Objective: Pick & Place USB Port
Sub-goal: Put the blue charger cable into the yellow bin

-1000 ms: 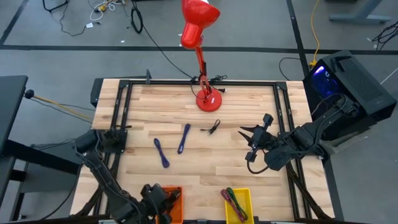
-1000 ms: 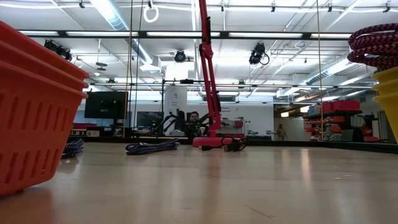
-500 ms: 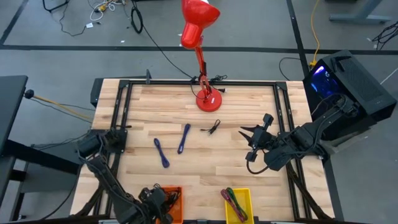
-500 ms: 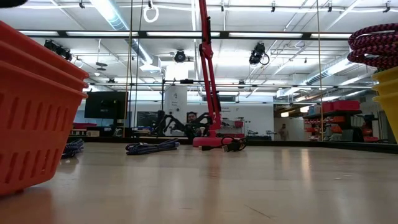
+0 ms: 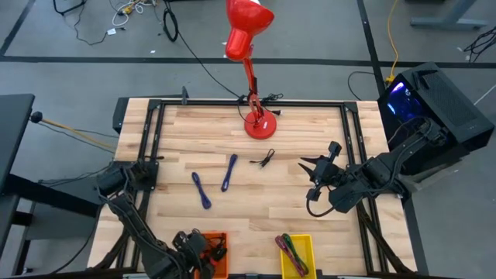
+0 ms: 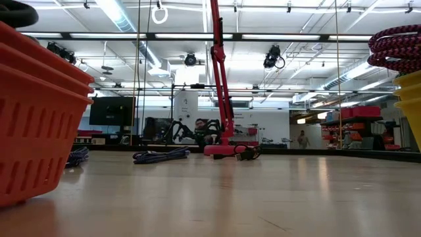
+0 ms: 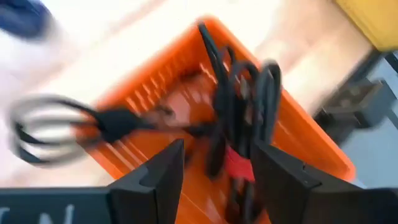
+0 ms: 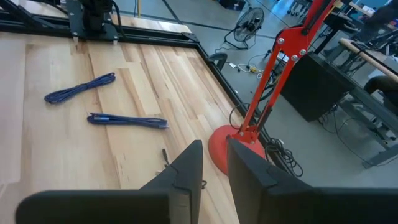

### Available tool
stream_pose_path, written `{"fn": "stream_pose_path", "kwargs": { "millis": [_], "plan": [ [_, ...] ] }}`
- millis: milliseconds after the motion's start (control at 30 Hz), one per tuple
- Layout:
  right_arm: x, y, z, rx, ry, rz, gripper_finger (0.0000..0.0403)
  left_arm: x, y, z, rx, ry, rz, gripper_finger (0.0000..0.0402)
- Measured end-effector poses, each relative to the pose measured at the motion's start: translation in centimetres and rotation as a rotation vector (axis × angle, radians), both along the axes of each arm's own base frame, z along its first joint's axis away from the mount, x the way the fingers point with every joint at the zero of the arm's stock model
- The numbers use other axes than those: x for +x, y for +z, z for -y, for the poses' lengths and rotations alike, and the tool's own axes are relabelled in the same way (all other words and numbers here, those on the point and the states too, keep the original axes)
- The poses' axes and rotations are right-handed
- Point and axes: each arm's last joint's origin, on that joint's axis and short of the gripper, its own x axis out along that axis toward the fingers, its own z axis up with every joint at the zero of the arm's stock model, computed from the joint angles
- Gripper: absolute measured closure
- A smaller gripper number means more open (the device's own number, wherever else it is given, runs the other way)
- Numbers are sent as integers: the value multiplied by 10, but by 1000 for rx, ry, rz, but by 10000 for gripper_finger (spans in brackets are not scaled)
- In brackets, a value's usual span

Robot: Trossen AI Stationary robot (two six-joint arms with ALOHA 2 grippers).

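The black USB cable [image 7: 242, 118], a loose coil with a plug trailing out, lies in the orange plastic slatted bin [image 7: 155, 81] at the bottom left of the high view. The left gripper [image 7: 214, 165] hangs right over it, fingers spread wide with nothing between them. To finish the drop well, I would lift straight up so the fingers do not snag a loop hanging over the bin rim. The right gripper [image 8: 214, 165] waits at the right of the light wooden table [image 5: 310, 209], its fingers close together and empty, near the red desk lamp [image 5: 248, 46]. Compared with a second ago, the left fingers have sprung apart, and a black loop now shows above the bin in the low view.
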Motion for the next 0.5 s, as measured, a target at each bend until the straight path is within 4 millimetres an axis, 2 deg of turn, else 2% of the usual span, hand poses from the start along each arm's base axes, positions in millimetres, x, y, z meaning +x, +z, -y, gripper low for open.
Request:
{"fn": "stream_pose_path", "kwargs": {
  "millis": [133,300,433,500],
  "plan": [
    [0,0,0,3,-2,2,328,-3,8,-11,98,18,21,215],
    [-1,-1,1,12,-11,-1,328,-11,24,-34,208,34,-64,222],
    [-1,-10,0,2,-11,-15,328,-23,36,-60,345,105,-212,225],
    [0,-15,0,-5,-12,-24,328,-25,34,-70,359,161,-311,225]
  ]
}}
